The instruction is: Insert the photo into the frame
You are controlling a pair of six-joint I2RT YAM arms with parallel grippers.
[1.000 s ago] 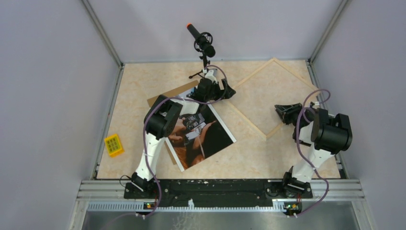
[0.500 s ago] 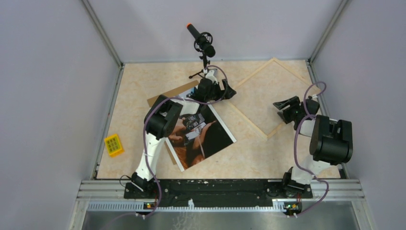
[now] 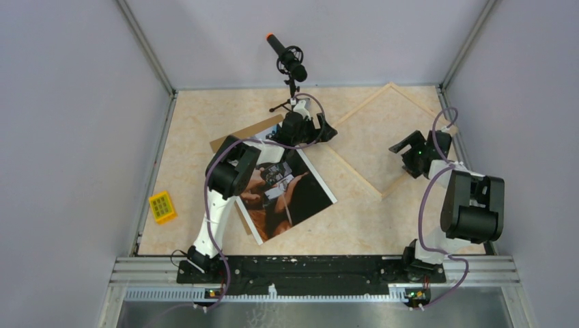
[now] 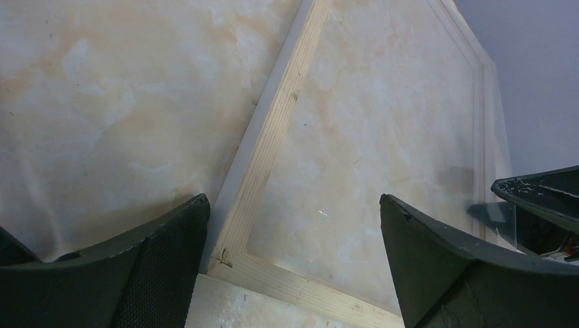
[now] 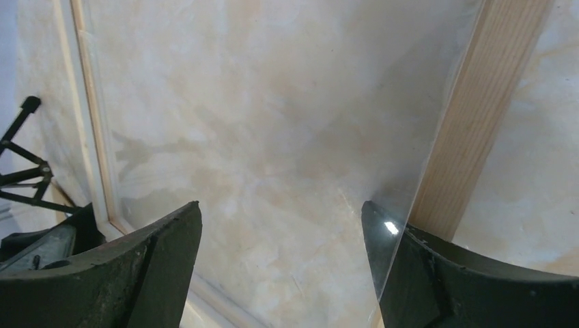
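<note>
Fingers stood wide on both my arms: left fingers [image 3: 326, 130] over the frame [image 3: 362, 106] corner, right fingers [image 3: 403, 152] at its opposite side. Photo [image 3: 300, 195] lay face-up on the surface, outside the frame.

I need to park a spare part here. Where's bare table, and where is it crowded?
Free: the far-left corner, between the brown board, the microphone stand and the wall; the near strip between the photo, the frame and the arm bases. Crowded: where the left end effector hangs at the frame's corner, and under the right end effector.
</note>
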